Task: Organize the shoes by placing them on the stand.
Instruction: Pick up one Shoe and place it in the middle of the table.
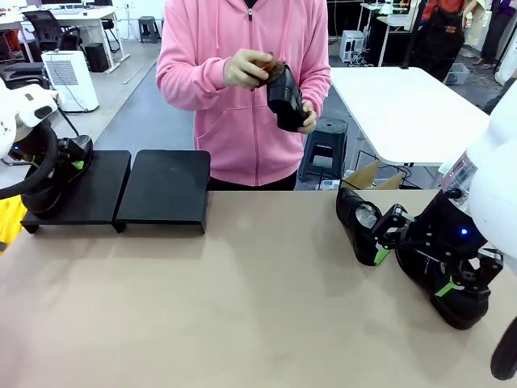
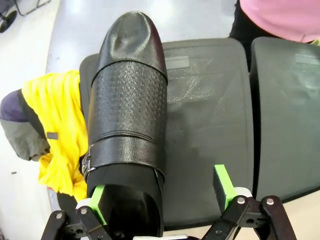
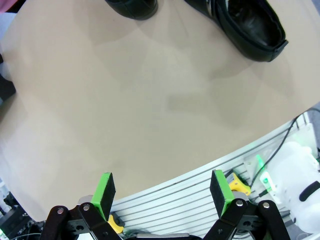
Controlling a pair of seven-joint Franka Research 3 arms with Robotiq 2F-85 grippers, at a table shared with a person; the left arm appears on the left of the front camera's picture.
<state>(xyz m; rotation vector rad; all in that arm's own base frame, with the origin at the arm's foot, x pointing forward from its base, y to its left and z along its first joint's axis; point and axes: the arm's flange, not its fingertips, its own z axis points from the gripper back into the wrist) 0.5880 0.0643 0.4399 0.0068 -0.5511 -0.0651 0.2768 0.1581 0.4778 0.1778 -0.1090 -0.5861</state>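
Left gripper (image 2: 162, 192) stands open around a shoe (image 2: 127, 115) resting on the stand (image 2: 210, 115), perhaps brushing it; next, lift clear. Right gripper (image 3: 162, 192), open, needs the next shoe (image 3: 250, 25).

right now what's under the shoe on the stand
The left panel of the stand lies under the shoe. Its bare black top shows beside the shoe; the patch beneath the sole is covered.

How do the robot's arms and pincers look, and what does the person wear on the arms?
The left arm and right arm are white. The left pincer and right pincer are black linkages with green pads. The person has pink hoodie sleeves.
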